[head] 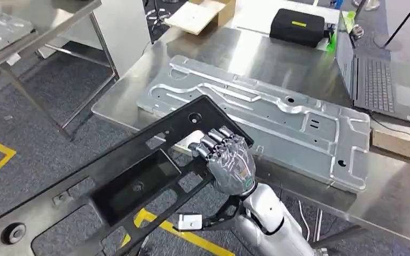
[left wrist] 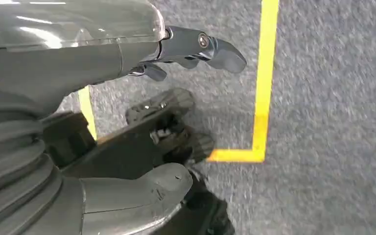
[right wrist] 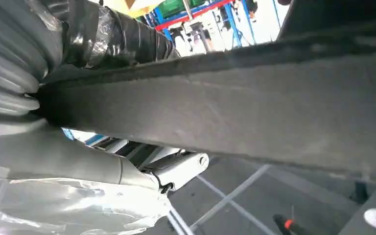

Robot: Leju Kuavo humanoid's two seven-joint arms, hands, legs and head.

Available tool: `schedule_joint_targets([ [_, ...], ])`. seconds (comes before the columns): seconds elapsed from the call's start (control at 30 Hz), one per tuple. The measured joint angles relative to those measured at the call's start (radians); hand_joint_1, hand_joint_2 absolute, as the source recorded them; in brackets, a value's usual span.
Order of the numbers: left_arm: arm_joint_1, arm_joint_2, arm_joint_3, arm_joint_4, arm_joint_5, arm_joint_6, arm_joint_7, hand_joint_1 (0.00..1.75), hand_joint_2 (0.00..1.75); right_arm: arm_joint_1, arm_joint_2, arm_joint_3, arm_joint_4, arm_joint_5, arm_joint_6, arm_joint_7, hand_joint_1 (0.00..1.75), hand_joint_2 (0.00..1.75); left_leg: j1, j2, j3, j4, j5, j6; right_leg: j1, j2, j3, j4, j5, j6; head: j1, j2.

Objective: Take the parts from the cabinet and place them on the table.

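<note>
A long black plastic panel (head: pixel 139 176) with cut-outs runs from the lower left up toward the steel table (head: pixel 235 50). My right hand (head: pixel 229 160) grips its right edge near the far end, fingers curled over the top. That far end hangs over the near edge of a large silver stamped sheet part (head: pixel 288 114) lying flat on the table. In the right wrist view the black panel (right wrist: pixel 254 112) crosses close in front of the right hand (right wrist: pixel 63 161). My left hand (left wrist: pixel 142 54) hangs over the grey carpet with fingers apart and nothing in it.
A laptop (head: pixel 376 80), a black case (head: pixel 298 25) and a cardboard box (head: pixel 203 13) sit at the table's far side, a brown board (head: pixel 397 145) at its right. A second steel table stands at the left. Yellow tape (head: pixel 0 157) marks the floor.
</note>
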Motion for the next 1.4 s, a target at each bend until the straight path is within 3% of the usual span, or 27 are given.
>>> schedule_joint_targets([
  [0.07, 0.003, 0.000, 0.000, 0.000, 0.000, -0.003, -0.001, 0.00, 1.75, 0.001, 0.000, 0.000, 0.000, 0.000, 0.000, 0.000, 1.75, 1.75, 0.000, 0.000, -0.076, 0.160, -0.063, -0.004, 0.004, 0.000, 0.000, 0.002, -0.003, -0.004, 0.000, 0.000],
  [0.1, 0.005, 0.000, 0.000, 0.000, 0.000, -0.003, -0.001, 0.00, 1.75, 0.001, 0.000, 0.000, 0.001, 0.000, 0.000, 0.000, 1.75, 1.75, 0.000, 0.000, -0.092, 0.192, -0.064, -0.006, 0.005, 0.000, 0.000, 0.005, -0.004, -0.005, 0.000, 0.000],
  [0.13, 0.006, 0.001, 0.000, 0.000, 0.000, -0.003, -0.001, 0.00, 1.75, 0.002, 0.000, 0.000, 0.001, 0.000, 0.000, 0.000, 1.75, 1.75, 0.000, 0.000, -0.086, 0.177, -0.042, -0.005, 0.005, 0.002, 0.000, 0.007, -0.006, -0.005, 0.000, 0.000],
  [0.17, 0.006, 0.001, 0.000, 0.000, 0.000, -0.003, -0.002, 0.00, 1.75, 0.002, 0.000, 0.000, 0.002, 0.000, 0.000, 0.000, 1.75, 1.75, 0.000, 0.000, -0.061, 0.122, -0.005, -0.004, 0.005, 0.004, 0.001, 0.011, -0.009, -0.004, 0.000, 0.000],
  [0.23, 0.005, 0.001, 0.000, 0.000, 0.000, -0.004, -0.008, 0.00, 1.75, 0.001, 0.000, 0.000, 0.002, 0.000, -0.003, 0.000, 1.75, 1.75, 0.000, -0.001, 0.032, -0.066, 0.082, 0.008, 0.005, 0.007, 0.005, 0.020, -0.020, 0.003, 0.000, 0.000],
  [0.27, 0.003, 0.002, 0.000, 0.000, 0.000, -0.005, -0.009, 0.00, 1.75, 0.001, 0.000, 0.000, 0.002, 0.000, -0.004, 0.000, 1.75, 1.75, -0.004, -0.001, 0.047, -0.095, 0.060, 0.014, 0.010, 0.007, 0.002, 0.025, -0.025, 0.009, 0.000, 0.000],
  [0.37, 0.004, 0.002, 0.000, 0.000, -0.002, -0.007, -0.010, 0.00, 1.75, 0.002, 0.000, 0.000, 0.002, 0.001, -0.005, 0.000, 1.75, 1.75, -0.007, -0.003, 0.046, -0.110, 0.063, 0.024, 0.011, 0.008, 0.002, 0.033, -0.017, 0.028, 0.001, 0.000],
  [0.43, 0.005, 0.001, -0.001, 0.000, -0.001, -0.008, -0.010, 0.00, 1.75, 0.001, 0.000, 0.000, 0.002, 0.001, -0.005, 0.000, 1.75, 1.75, 0.000, -0.004, 0.065, -0.119, 0.066, 0.034, 0.008, 0.007, 0.000, 0.043, -0.024, 0.035, 0.000, 0.000],
  [0.5, 0.000, 0.001, -0.001, 0.000, -0.001, -0.008, -0.011, 0.00, 1.75, -0.003, 0.000, 0.000, 0.002, 0.001, -0.005, 0.000, 1.75, 1.75, 0.001, -0.004, 0.074, -0.120, 0.060, 0.042, 0.005, 0.005, -0.041, 0.130, -0.070, 0.050, 0.001, 0.000],
  [0.57, -0.001, 0.000, -0.002, 0.000, -0.001, -0.009, -0.012, 0.00, 1.75, -0.002, 0.000, 0.000, 0.002, 0.001, -0.005, 0.000, 1.75, 1.75, 0.000, -0.004, 0.080, -0.120, 0.054, 0.046, 0.000, 0.005, -0.124, 0.269, -0.126, 0.058, 0.000, 0.000],
  [0.6, 0.001, 0.000, -0.002, 0.000, -0.001, -0.010, -0.012, 0.00, 1.75, -0.001, -0.001, 0.000, 0.003, 0.001, -0.005, 0.000, 1.75, 1.75, 0.000, -0.004, 0.082, -0.120, 0.050, 0.045, -0.002, 0.005, -0.156, 0.309, -0.134, 0.059, 0.001, 0.000],
  [0.63, 0.002, 0.001, -0.002, 0.000, -0.001, -0.010, -0.012, 0.00, 1.75, -0.001, -0.002, 0.000, 0.003, 0.001, -0.005, 0.000, 1.75, 1.75, 0.000, -0.004, 0.089, -0.120, 0.045, 0.044, -0.004, 0.004, -0.165, 0.306, -0.115, 0.059, 0.001, 0.000],
  [0.67, 0.002, 0.000, -0.002, 0.000, -0.002, -0.010, -0.012, 0.00, 1.75, -0.001, -0.002, 0.000, 0.003, 0.001, -0.005, 0.000, 1.75, 1.75, 0.000, -0.005, 0.097, -0.120, 0.039, 0.042, -0.004, 0.003, -0.151, 0.257, -0.072, 0.055, 0.001, 0.000],
  [0.73, 0.002, -0.002, -0.002, 0.000, -0.002, -0.011, -0.013, 0.00, 1.75, -0.002, -0.002, 0.000, 0.003, 0.001, -0.005, 0.000, 1.75, 1.75, 0.001, -0.007, 0.119, -0.120, 0.024, 0.034, -0.002, 0.001, -0.078, 0.084, 0.040, 0.043, 0.001, 0.000],
  [0.77, 0.002, -0.004, -0.003, 0.000, -0.002, -0.011, -0.014, 0.00, 1.75, -0.003, -0.002, 0.000, 0.003, 0.001, -0.005, 0.000, 1.75, 1.75, 0.002, -0.006, 0.122, -0.123, 0.019, 0.030, 0.001, -0.001, -0.057, 0.042, 0.044, 0.038, 0.001, 0.000],
  [0.8, -0.001, -0.005, -0.003, 0.000, -0.002, -0.011, -0.015, 0.00, 1.75, -0.005, -0.002, 0.000, 0.003, 0.001, -0.005, 0.001, 1.75, 1.75, 0.000, -0.007, 0.124, -0.123, 0.017, 0.025, 0.012, -0.004, -0.062, 0.029, 0.000, 0.035, 0.001, 0.000],
  [0.87, -0.001, -0.005, -0.004, 0.000, -0.002, -0.011, -0.015, 0.00, 1.75, -0.004, -0.002, 0.000, 0.003, 0.001, -0.005, 0.003, 1.75, 1.75, -0.001, -0.005, 0.131, -0.120, 0.016, 0.011, 0.014, -0.001, -0.056, 0.020, 0.025, 0.018, 0.002, 0.000],
  [0.93, -0.001, -0.005, -0.005, 0.000, -0.003, -0.011, -0.016, 0.00, 1.75, -0.004, 0.000, 0.000, 0.002, 0.002, -0.005, 0.002, 1.75, 1.75, -0.001, -0.004, 0.132, -0.110, 0.014, 0.005, 0.006, 0.003, -0.029, 0.010, 0.021, 0.007, 0.001, 0.000],
  [0.97, -0.002, -0.005, -0.006, 0.000, -0.002, -0.011, -0.016, 0.00, 1.75, -0.006, -0.001, 0.000, 0.002, 0.002, -0.005, 0.002, 1.75, 1.75, 0.001, -0.005, 0.120, -0.067, 0.014, 0.004, 0.005, 0.001, -0.015, 0.003, 0.017, 0.001, 0.000, 0.000],
  [1.0, -0.004, -0.005, -0.006, 0.000, -0.003, -0.012, -0.016, 0.00, 1.75, -0.009, 0.000, 0.000, 0.002, 0.002, -0.005, 0.002, 1.75, 1.75, 0.001, -0.006, 0.087, -0.007, 0.002, 0.002, 0.005, 0.000, -0.008, 0.001, 0.013, -0.006, -0.001, 0.000],
  [1.1, 0.000, -0.005, -0.007, 0.000, 0.004, -0.012, -0.016, 0.00, 1.75, -0.009, 0.000, 0.000, 0.003, 0.002, -0.004, 0.003, 1.75, 1.75, 0.001, -0.005, -0.042, 0.173, -0.094, -0.006, 0.008, 0.001, 0.007, 0.003, -0.001, -0.014, -0.001, 0.000],
  [1.13, 0.002, -0.005, -0.007, 0.000, 0.004, -0.010, -0.016, 0.00, 1.75, -0.009, 0.000, 0.000, 0.003, 0.002, -0.004, 0.003, 1.75, 1.75, 0.001, -0.005, -0.059, 0.175, -0.090, -0.007, 0.008, 0.005, 0.013, 0.003, -0.006, -0.013, -0.001, 0.000],
  [1.17, 0.003, -0.005, -0.007, 0.000, 0.004, -0.007, -0.016, 0.00, 1.75, -0.009, 0.000, 0.000, 0.003, 0.005, -0.003, 0.003, 1.75, 1.75, 0.001, -0.005, -0.057, 0.141, -0.054, -0.007, 0.008, 0.008, 0.021, 0.004, -0.013, -0.011, -0.001, 0.000],
  [1.23, 0.002, -0.005, -0.007, 0.000, 0.003, -0.002, -0.016, 0.00, 1.75, -0.009, 0.000, 0.000, 0.002, 0.008, -0.003, 0.003, 1.75, 1.75, 0.001, -0.005, -0.007, -0.022, 0.078, -0.004, 0.007, 0.009, 0.042, 0.009, -0.031, -0.006, -0.001, 0.000],
  [1.27, 0.003, -0.005, -0.007, 0.000, 0.003, -0.002, -0.016, 0.00, 1.75, -0.009, 0.000, 0.000, 0.003, 0.008, -0.003, 0.003, 1.75, 1.75, 0.001, -0.005, 0.010, -0.096, 0.124, 0.001, 0.007, 0.009, 0.043, 0.010, -0.039, -0.002, 0.000, 0.000],
  [1.3, 0.000, -0.005, -0.007, 0.000, 0.003, -0.002, -0.016, 0.00, 1.75, -0.009, 0.000, 0.000, 0.003, 0.008, -0.003, 0.003, 1.75, 1.75, -0.006, -0.005, 0.008, -0.104, 0.085, 0.001, 0.011, 0.010, 0.045, 0.015, -0.042, 0.004, 0.000, 0.000],
  [1.4, 0.007, -0.005, -0.007, 0.000, 0.003, 0.001, -0.015, 0.00, 1.75, -0.010, 0.000, 0.000, 0.003, 0.009, -0.003, 0.003, 1.75, 1.75, -0.008, -0.007, 0.010, -0.103, 0.107, 0.022, 0.013, 0.009, 0.040, 0.013, -0.048, 0.019, -0.001, 0.000],
])
